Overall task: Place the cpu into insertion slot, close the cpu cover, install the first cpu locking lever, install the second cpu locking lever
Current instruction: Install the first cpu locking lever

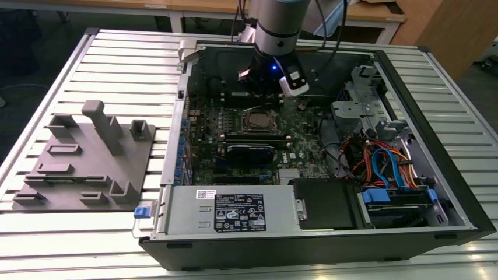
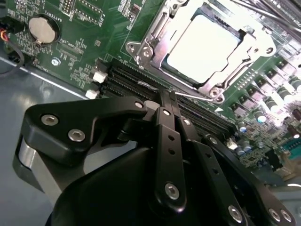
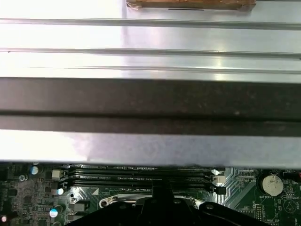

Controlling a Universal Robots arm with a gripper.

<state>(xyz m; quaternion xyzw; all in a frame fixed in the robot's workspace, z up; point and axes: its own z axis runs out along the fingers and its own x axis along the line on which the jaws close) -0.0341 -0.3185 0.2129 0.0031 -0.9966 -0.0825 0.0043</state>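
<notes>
The cpu (image 2: 202, 44) lies flat in the insertion slot (image 1: 246, 120), its pale silver face showing through the window of the cpu cover (image 2: 247, 49), which is folded down over it. A thin wire locking lever (image 2: 200, 97) runs along the socket edge nearest my gripper. My gripper (image 2: 170, 96) is shut, its black fingertips pressed together right at that lever; whether they touch it I cannot tell. In the exterior view the arm's wrist (image 1: 274, 58) hangs over the board just behind the cpu (image 1: 259, 122). The first wrist view has the gripper (image 3: 157, 195) low over the socket.
Black memory slots (image 2: 136, 80) lie between gripper and socket, also seen as memory slots (image 3: 136, 176). A coin battery (image 2: 42, 29) sits on the green board. The case wall (image 3: 150, 103) rises close behind. A grey fixture block (image 1: 86, 157) stands at the exterior view's left; drive cables (image 1: 385, 166) at its right.
</notes>
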